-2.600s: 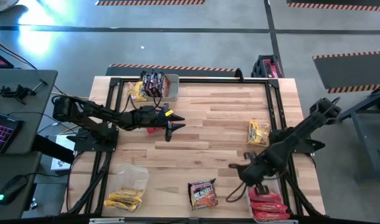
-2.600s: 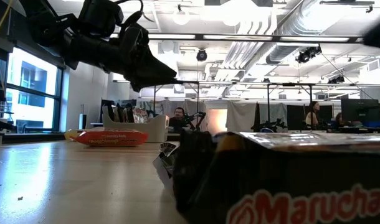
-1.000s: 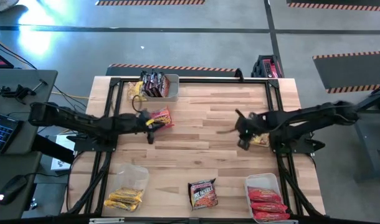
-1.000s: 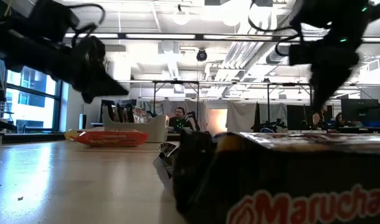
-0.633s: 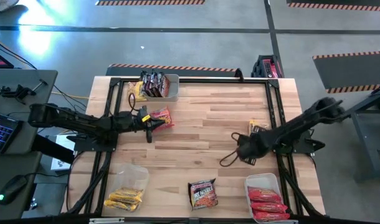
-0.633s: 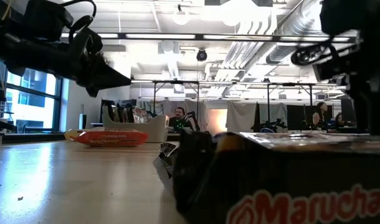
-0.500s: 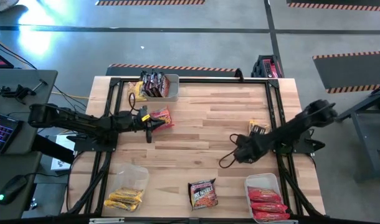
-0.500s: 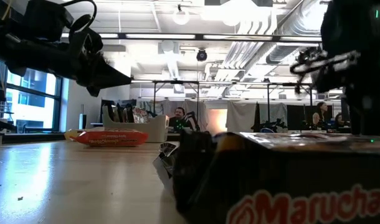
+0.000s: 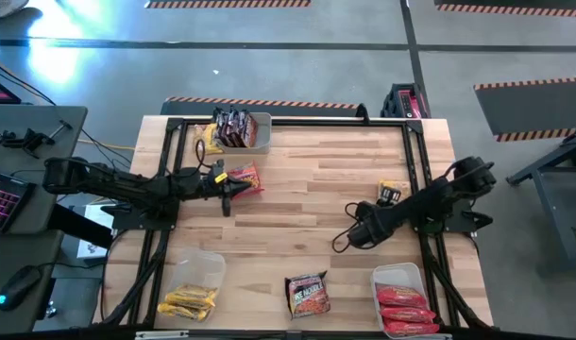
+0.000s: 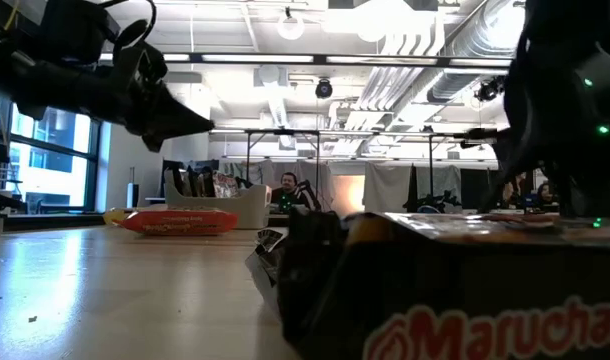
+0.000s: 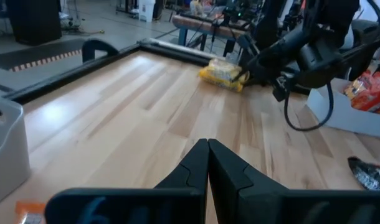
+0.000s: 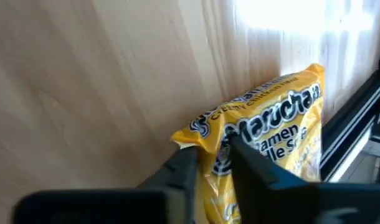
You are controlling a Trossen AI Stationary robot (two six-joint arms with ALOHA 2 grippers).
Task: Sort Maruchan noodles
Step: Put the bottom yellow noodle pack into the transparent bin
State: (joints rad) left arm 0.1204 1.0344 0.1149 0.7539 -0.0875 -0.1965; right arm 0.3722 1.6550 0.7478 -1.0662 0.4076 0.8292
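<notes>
We are partway through the sort. On the table (image 9: pixel 316 189), a bin (image 9: pixel 401 283) at five o'clock holds red packets (image 9: pixel 404 310), a bin (image 9: pixel 198 274) at seven o'clock holds yellow packets (image 9: pixel 187 302), and a bin (image 9: pixel 255 132) at eleven o'clock holds dark packets (image 9: pixel 233 127). Four packets lie loose: a red one (image 9: pixel 244 177) at ten o'clock, a dark one (image 9: pixel 307 294) at six o'clock, a yellow one (image 9: pixel 392 194) beside the bin of dark packets, and another yellow one at three o'clock, close to the frame rail.

The right gripper (image 9: pixel 356 233) sits out over the boards at about four o'clock. Its wrist view shows the yellow packet (image 12: pixel 265 143) just ahead of its fingers (image 12: pixel 265 177), which stand a narrow way apart — whether they pinch the packet's near edge or merely sit in front of it, we cannot tell.

The left gripper (image 9: pixel 233 188) hangs at ten o'clock, just beside the loose red packet, its fingers (image 11: pixel 209 168) pressed together on nothing.

We judge the step in hand to be the pickup of the yellow packet. The next move calls for a firm pinch on the crinkly edge, then a long carry across to seven o'clock — a loose hold could let it slip on the way.
</notes>
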